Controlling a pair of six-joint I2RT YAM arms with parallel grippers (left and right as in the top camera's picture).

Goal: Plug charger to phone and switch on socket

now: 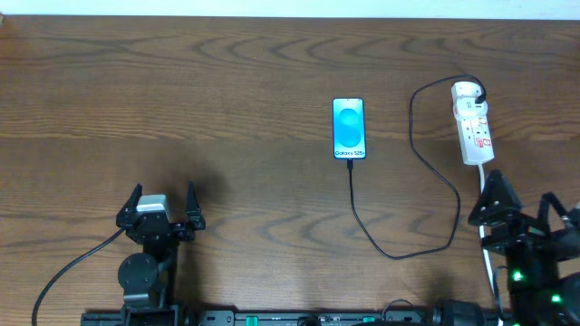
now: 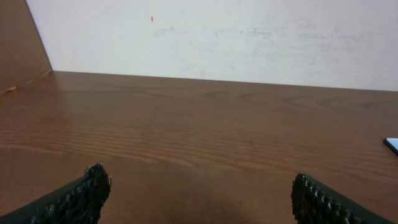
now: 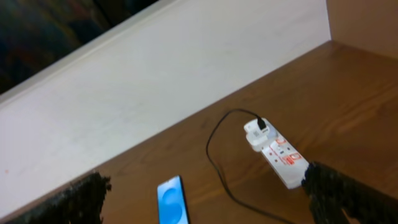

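The phone [image 1: 349, 128] lies flat mid-table, its cyan screen up; it also shows in the right wrist view [image 3: 172, 200]. The thin black charger cable [image 1: 412, 136] runs from the white adapter on the socket [image 1: 473, 121] in a loop and ends at the phone's near edge, its tip touching the phone. The socket strip also shows in the right wrist view [image 3: 278, 154]. My left gripper [image 1: 163, 205] is open and empty at the front left, also seen in its wrist view [image 2: 200, 193]. My right gripper [image 1: 526, 206] is open and empty, just in front of the socket.
A pale wall [image 2: 217, 37] backs the table's far edge. A white cord [image 1: 489, 267] runs from the socket toward the front beside my right arm. Thick black robot cable [image 1: 68, 272] trails at the front left.
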